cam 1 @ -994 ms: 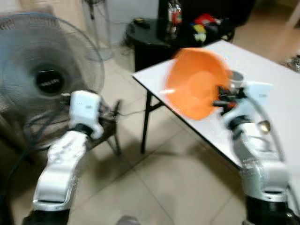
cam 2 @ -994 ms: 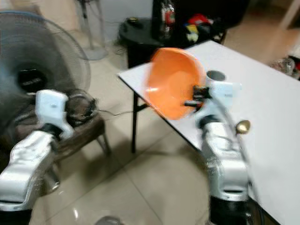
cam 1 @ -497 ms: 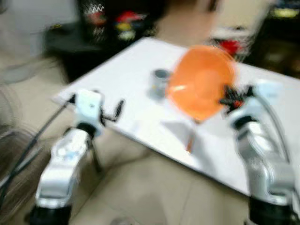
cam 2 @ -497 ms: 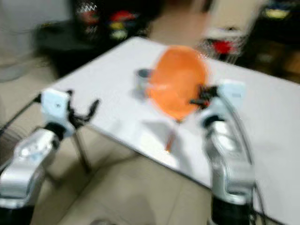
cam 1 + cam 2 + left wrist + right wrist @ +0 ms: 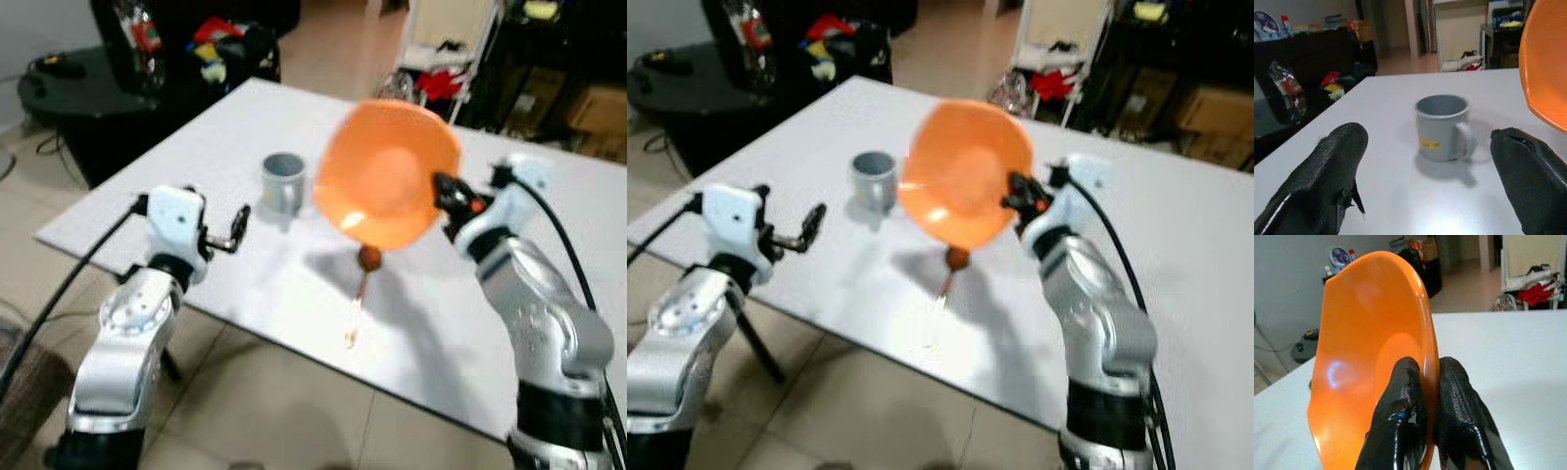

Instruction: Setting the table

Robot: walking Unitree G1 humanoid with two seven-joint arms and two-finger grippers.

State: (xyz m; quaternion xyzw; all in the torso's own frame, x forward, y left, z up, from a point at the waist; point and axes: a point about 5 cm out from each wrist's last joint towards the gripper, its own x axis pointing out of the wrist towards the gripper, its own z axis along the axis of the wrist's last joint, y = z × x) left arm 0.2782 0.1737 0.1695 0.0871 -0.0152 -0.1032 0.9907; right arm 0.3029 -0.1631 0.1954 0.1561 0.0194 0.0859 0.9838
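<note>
1. In one second the head views have swung from a floor fan and bare tiles round to the white bench [image 5: 549, 323], which now spans the frame from lower left to upper right. That is the camera turning with the robot, not the things moving. The blur of half a second ago has mostly cleared.
2. For the task, this suggests the robot has arrived facing the bench with the bowl in hand, so setting it down is probably the next step.
3. Nearest, at the lower left of the frame, the left tool [image 5: 227, 231] hangs at the bench's near edge with its fingers spread wide and nothing between them.
4. Just beyond, at centre frame, a spoon [image 5: 361, 287] lies on the bench, its rounded end towards the far side and its handle running back to the near edge.
5. Above it, the right tool [image 5: 1427, 406] pinches the rim of the orange bowl [image 5: 384, 174], one finger inside and one outside. The bowl is held clear of the bench, tipped on edge, its hollow facing the camera and its rim plane close to upright.
6. Farther, left of the bowl, a grey mug [image 5: 1442, 127] stands upright, handle turned towards the bowl.
</note>
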